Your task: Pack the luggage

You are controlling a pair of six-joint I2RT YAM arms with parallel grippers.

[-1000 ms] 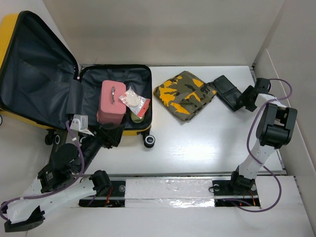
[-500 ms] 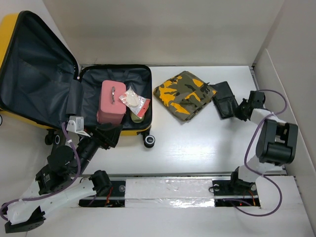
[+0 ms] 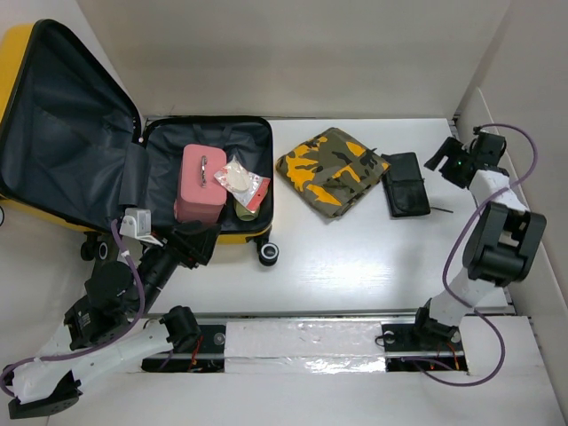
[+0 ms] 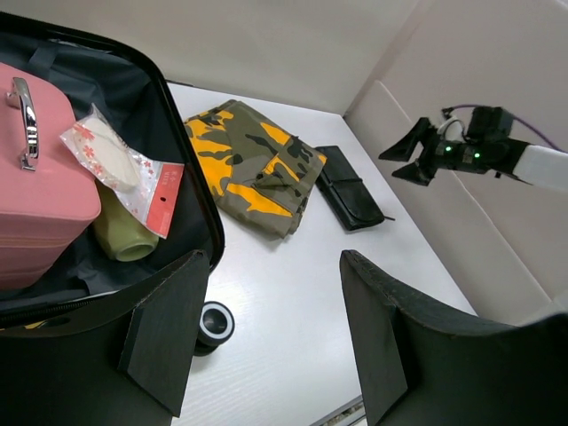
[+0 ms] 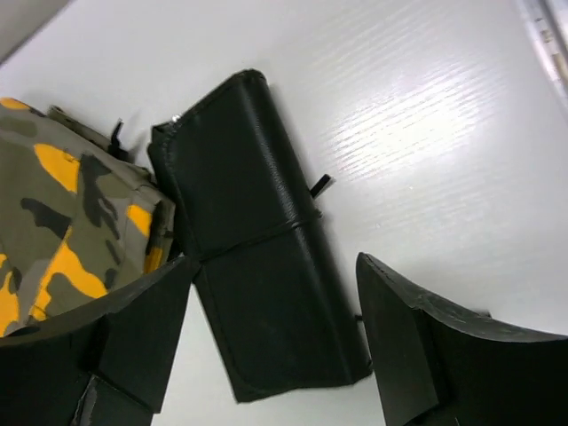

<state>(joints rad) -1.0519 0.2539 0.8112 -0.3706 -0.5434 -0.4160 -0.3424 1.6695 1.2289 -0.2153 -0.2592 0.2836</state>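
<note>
From above, the luggage point(image 3: 71, 133) lies open at the table's point(image 3: 355, 257) left, the right gripper point(image 3: 454, 160) spread, empty, near the wallet point(image 3: 406, 184). Left wrist: the left gripper point(image 4: 273, 266), also apart and empty, at the luggage's edge. Right wrist: wallet lies against the folded camouflage cloth, so a skewed pinch could drag both.

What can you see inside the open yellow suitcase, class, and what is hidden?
Inside the suitcase: a pink boxy case, a clear packet beside it, and an olive-green container partly under the packet. Whatever lies beneath the pink case is covered.
</note>
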